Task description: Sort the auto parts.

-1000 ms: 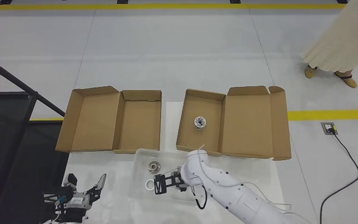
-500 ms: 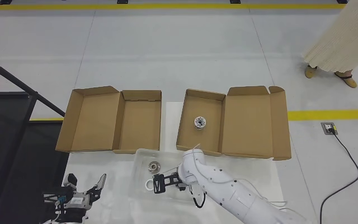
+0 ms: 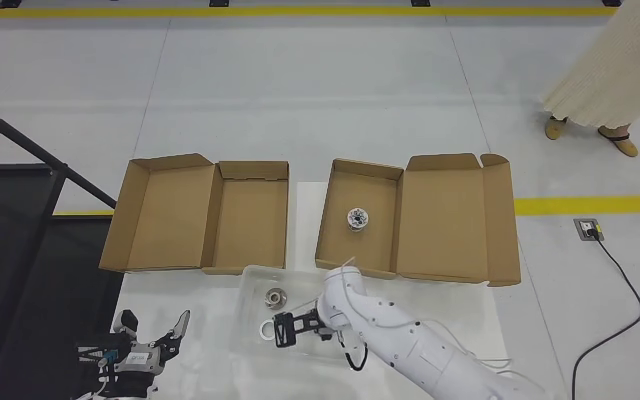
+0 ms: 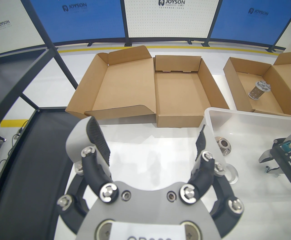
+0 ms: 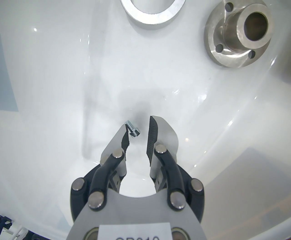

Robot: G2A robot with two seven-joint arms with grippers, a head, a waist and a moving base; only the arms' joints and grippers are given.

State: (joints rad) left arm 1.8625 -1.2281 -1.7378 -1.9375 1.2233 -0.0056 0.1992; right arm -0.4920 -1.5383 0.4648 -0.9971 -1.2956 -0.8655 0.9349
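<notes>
1. Barely any motion over the last second. In the top view the right arm's forearm has crept a little toward the clear bin (image 3: 250,275). The right gripper (image 5: 139,123) stays low inside it, and the left gripper (image 4: 146,127) has not shifted.
2. Reading: this looks like a final alignment, not a transfer. No part has left the bin, so the pick is not yet made.
3. Right jaws are part open and straddle the small bolt (image 5: 133,131). The bolt lies against one finger's ribbed pad with the other pad clear of it, so it is not gripped (closing should catch it, though so small a part could roll or skew).
4. Left jaws are spread wide and hold nothing. The gripper hangs over the table just beside the bin.
5. The bolt is short, bright and silvery, with a threaded shank and a stubby head. It lies on its side on the bin floor.
6. Also in the bin, well apart from the bolt, are a flanged hub (image 5: 238,34) and a flat ring (image 5: 153,11).
7. The right-hand box (image 3: 330,215) holds one cylindrical part (image 3: 358,218) — the left-hand box (image 3: 245,215) has none
</notes>
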